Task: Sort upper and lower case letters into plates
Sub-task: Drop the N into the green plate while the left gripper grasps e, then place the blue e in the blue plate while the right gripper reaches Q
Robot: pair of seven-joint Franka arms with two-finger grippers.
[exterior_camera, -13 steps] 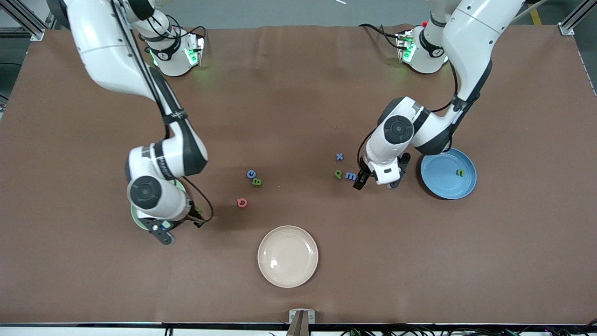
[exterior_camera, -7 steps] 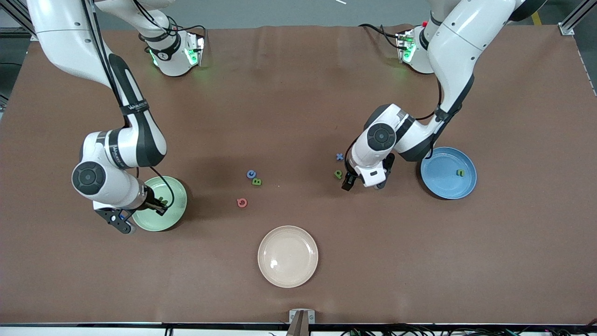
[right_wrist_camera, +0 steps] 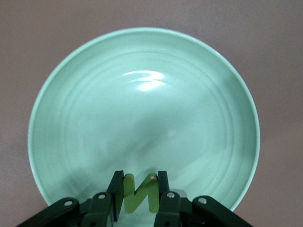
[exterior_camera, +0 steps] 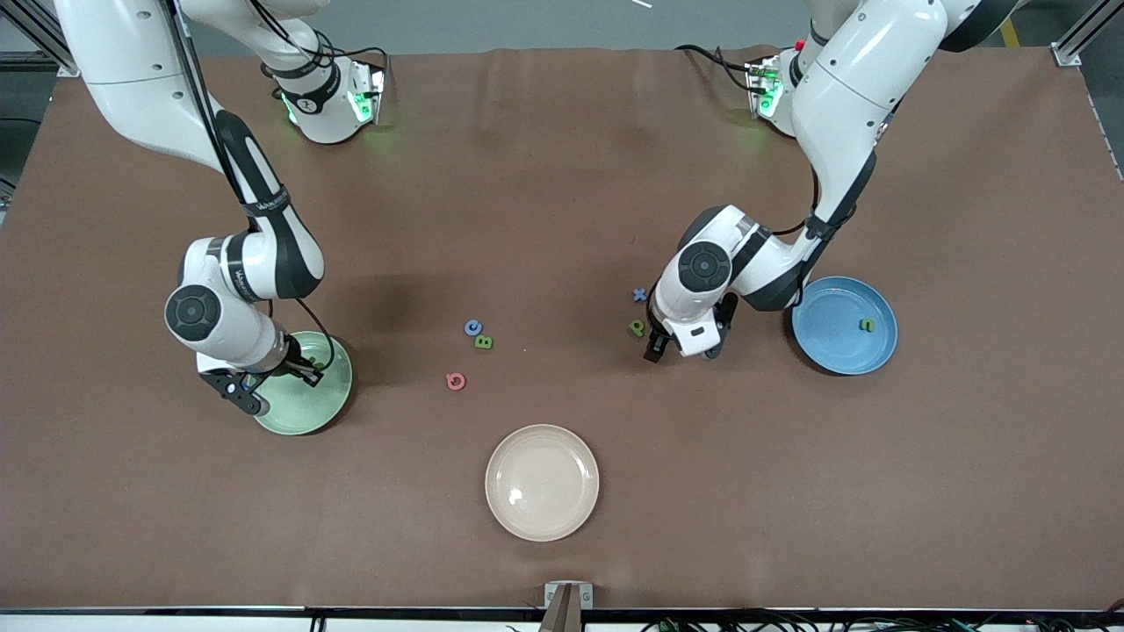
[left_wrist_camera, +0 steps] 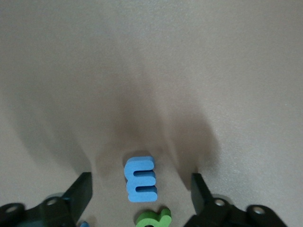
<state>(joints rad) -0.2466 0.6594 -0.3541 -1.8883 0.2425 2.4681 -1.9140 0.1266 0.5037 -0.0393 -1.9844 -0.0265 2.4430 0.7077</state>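
Green N (right_wrist_camera: 139, 193) in right fingers (right_wrist_camera: 115, 189) over mint plate (right_wrist_camera: 71, 142); left fingers (left_wrist_camera: 83, 191) wide around blue m (left_wrist_camera: 140, 178).

The pale mint green round plate (exterior_camera: 307, 408) is partly hidden in the front view by the right arm's wrist. The blue foam letter m (left_wrist_camera: 140, 179) is concealed in the front view beneath the left gripper (exterior_camera: 680, 344). In the left wrist view, the small green foam letter (left_wrist_camera: 154, 218) is cut off by the picture's edge and cannot be identified.
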